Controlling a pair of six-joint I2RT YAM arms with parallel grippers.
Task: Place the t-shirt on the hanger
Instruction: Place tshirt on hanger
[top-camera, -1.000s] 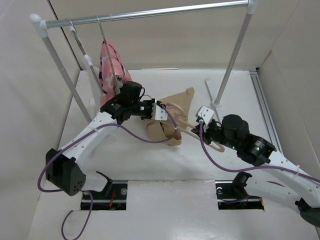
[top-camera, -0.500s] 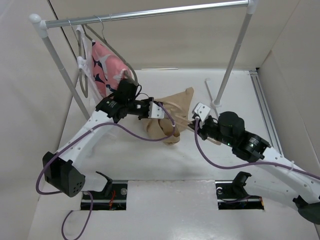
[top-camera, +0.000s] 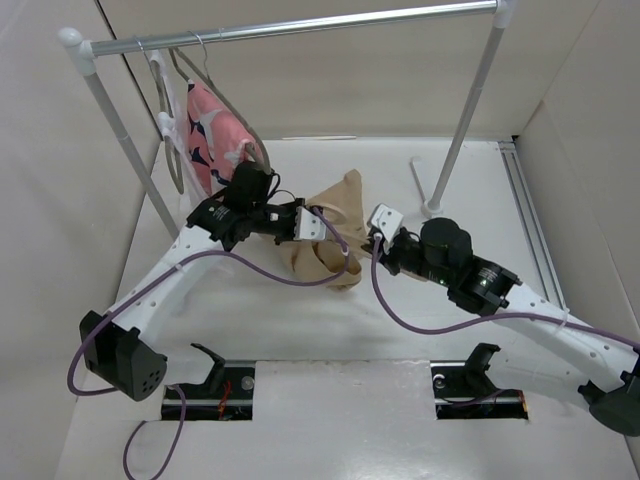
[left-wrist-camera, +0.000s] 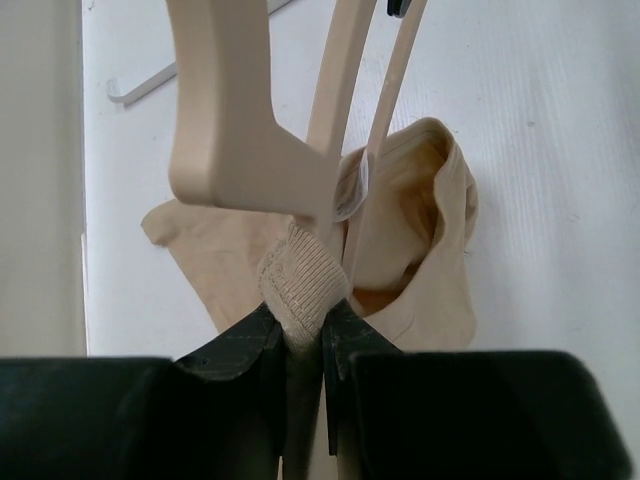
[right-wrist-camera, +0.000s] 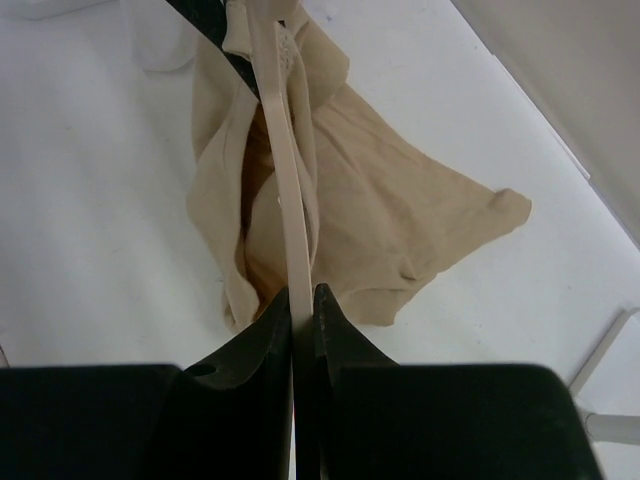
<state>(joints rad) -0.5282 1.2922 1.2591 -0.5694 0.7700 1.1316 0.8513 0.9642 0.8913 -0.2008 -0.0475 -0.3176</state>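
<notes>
Held up above the table (top-camera: 300, 320), the bunched t-shirt (top-camera: 338, 203) hides most of the hanger (right-wrist-camera: 291, 225), whose bar runs straight from the right fingers (right-wrist-camera: 262, 350), closed on it, into the cloth. The left fingers (left-wrist-camera: 248, 352) are closed on the ribbed collar.

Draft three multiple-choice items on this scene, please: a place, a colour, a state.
1. Where is the pink garment?
A. hanging at the rail's left end
B. on the table
C. in the right fingers

2. What colour is the t-shirt?
A. blue
B. tan
C. black

3. How are the left fingers?
A. wide open
B. shut on the t-shirt's ribbed collar
C. shut on a grey hanger

Answers: 1 A, the top view shows it hanging there; 2 B, both wrist views show tan cloth; 3 B, the collar is pinched between them.
</notes>
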